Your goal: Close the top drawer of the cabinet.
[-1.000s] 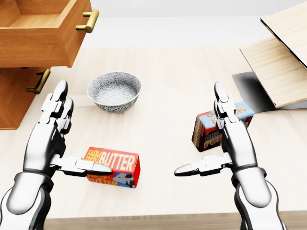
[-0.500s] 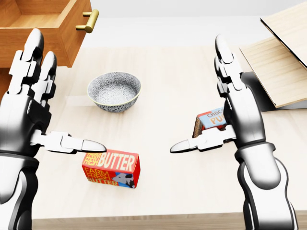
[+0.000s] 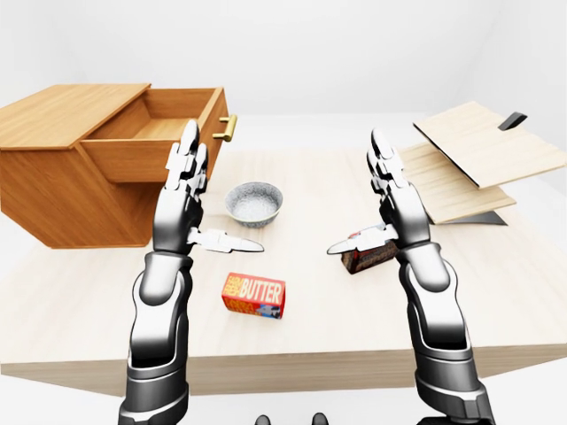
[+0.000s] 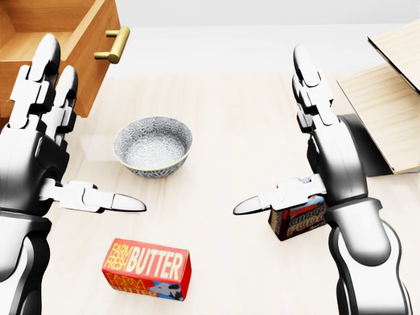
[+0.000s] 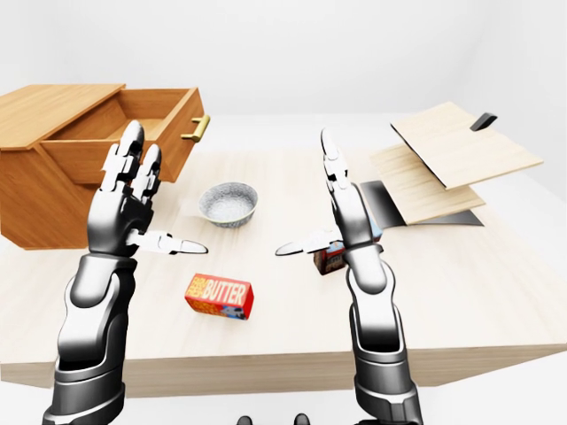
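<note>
Top drawer (image 3: 155, 146) pulled out of the cabinet (image 3: 66, 173) at upper left of the left-eye view, left hand (image 3: 182, 208) and right hand (image 3: 394, 208) raised over the table (image 3: 310, 266), fingers spread wide, holding nothing — head view crops the cabinet, showing only the drawer's corner and brass handle (image 4: 110, 44).

- Head view: looks steeply down, close over the worktop (image 4: 249, 98); only a corner of the open top drawer (image 4: 59, 39) shows, top left.
- Left-eye and right-eye views: farther back, shallower angle, most of the cabinet (image 3: 53, 177) visible.
- All three views share the bowl (image 4: 153, 146) and butter box (image 4: 147, 269).
</note>
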`<state>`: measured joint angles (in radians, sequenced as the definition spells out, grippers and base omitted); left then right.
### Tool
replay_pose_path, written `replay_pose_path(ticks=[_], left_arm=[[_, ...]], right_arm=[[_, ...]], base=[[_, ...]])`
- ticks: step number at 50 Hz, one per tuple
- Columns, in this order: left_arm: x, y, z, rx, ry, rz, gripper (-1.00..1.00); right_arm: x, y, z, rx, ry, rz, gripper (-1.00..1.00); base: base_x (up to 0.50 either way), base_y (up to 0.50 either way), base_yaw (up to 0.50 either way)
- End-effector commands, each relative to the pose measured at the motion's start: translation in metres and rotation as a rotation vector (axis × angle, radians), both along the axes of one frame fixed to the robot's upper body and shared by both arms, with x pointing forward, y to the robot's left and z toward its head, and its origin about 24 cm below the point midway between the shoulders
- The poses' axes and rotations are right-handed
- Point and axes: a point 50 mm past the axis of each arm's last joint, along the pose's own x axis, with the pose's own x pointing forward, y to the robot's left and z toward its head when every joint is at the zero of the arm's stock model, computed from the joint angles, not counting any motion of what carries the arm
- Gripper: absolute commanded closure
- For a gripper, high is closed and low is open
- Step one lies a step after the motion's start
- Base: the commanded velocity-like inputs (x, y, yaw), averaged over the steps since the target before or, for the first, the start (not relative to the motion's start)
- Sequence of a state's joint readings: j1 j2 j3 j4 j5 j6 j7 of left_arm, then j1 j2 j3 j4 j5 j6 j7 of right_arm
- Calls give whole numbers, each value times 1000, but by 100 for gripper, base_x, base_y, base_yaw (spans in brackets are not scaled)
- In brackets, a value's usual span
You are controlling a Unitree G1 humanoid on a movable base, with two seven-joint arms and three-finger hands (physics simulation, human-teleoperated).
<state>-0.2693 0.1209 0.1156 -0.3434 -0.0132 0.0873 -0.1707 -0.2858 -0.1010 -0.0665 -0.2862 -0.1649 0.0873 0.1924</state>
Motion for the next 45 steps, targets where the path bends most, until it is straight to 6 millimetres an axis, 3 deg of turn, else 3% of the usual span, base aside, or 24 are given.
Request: replay_pose_path(ticks=[1, 35, 45], left_arm=[[0, 0, -2, 15, 9, -3, -100], [-1, -1, -5, 28, 20, -10, -100], [1, 1, -4, 18, 18, 14, -100]], right_arm=[[-2, -2, -3, -4, 10, -4, -100], [-3, -2, -7, -20, 26, -15, -100], [-1, -2, -11, -37, 34, -52, -100]], base=[[29, 0, 0], [30, 0, 0], [0, 0, 0]])
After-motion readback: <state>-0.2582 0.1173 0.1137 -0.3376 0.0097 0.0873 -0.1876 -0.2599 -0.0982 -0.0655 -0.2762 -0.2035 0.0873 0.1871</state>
